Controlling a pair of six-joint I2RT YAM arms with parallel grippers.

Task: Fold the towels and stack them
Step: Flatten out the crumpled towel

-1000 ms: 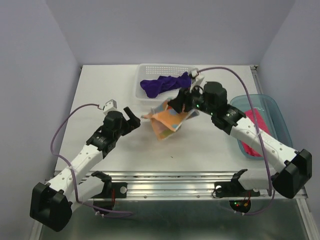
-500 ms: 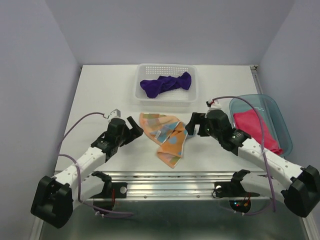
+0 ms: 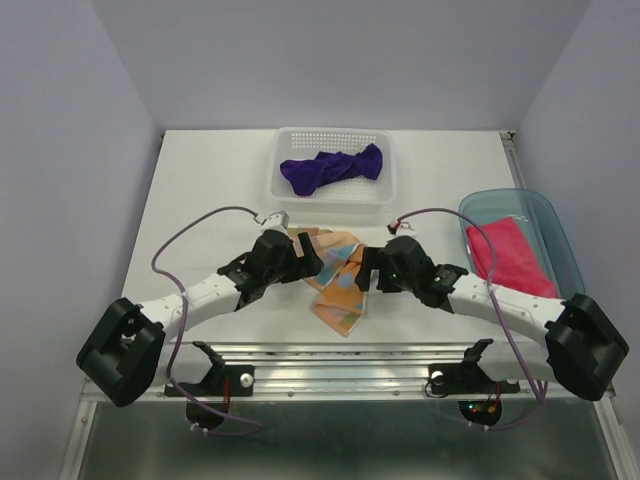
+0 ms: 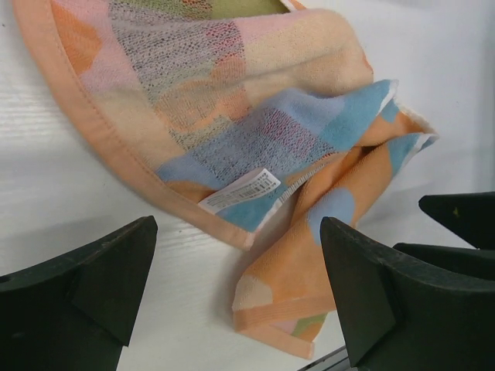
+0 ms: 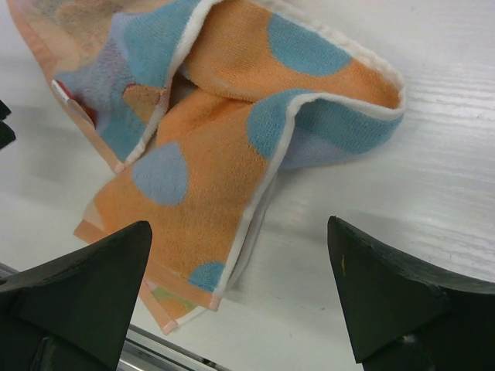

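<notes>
The orange polka-dot towel (image 3: 338, 283) lies crumpled on the table near the front edge, its white label (image 4: 240, 190) facing up. My left gripper (image 3: 306, 263) is open at the towel's left side, its fingers (image 4: 100, 270) hovering above the towel. My right gripper (image 3: 366, 270) is open at the towel's right side, low over the towel's hem (image 5: 259, 201), with nothing held. The purple towel (image 3: 331, 168) lies bunched in the white basket (image 3: 335, 135). The pink towel (image 3: 510, 256) lies in the teal tray (image 3: 522, 196).
The basket stands at the back centre, the tray at the right edge. A metal rail (image 3: 340, 352) runs along the table's front edge just below the orange towel. Purple cables (image 3: 200, 225) loop over both arms.
The right gripper opened and let go of the orange towel, which dropped crumpled onto the table. Both arms swung in and down to either side of it.
</notes>
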